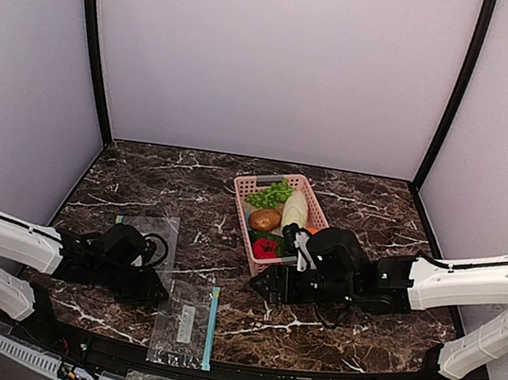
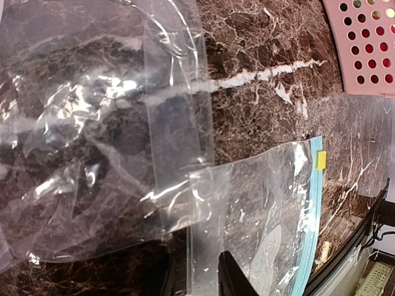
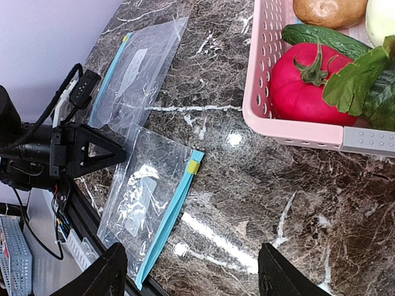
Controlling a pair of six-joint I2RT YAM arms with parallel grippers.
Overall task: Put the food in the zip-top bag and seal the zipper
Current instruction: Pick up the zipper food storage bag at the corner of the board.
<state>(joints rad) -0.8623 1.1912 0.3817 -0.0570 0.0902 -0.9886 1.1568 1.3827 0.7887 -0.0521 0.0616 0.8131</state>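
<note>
A clear zip-top bag [image 1: 184, 323] lies flat near the front edge, its light blue zipper [image 1: 211, 327] along the right side. A second clear bag [image 1: 156, 233] lies behind it to the left. In the left wrist view the near bag [image 2: 265, 216] has its zipper [image 2: 311, 209] and a yellow slider [image 2: 321, 160]. My left gripper [image 1: 157, 292] is closing, low at that bag's left edge [image 2: 194, 280]. The food sits in the pink basket [image 1: 247, 187]: a red tomato [image 3: 305, 83], a potato [image 3: 327, 11], a cucumber [image 3: 327, 40] and green leaves [image 3: 364, 80]. My right gripper [image 1: 264, 285] is wide open and empty in front of the basket [image 3: 194, 277].
The pink basket [image 3: 290, 117] stands at centre back of the marble table. The second bag [image 2: 92, 123] overlaps the near bag's upper left corner. A black rail [image 1: 227, 370] runs along the front edge. In the right wrist view the left arm [image 3: 37, 154] is beside the near bag [image 3: 148, 203].
</note>
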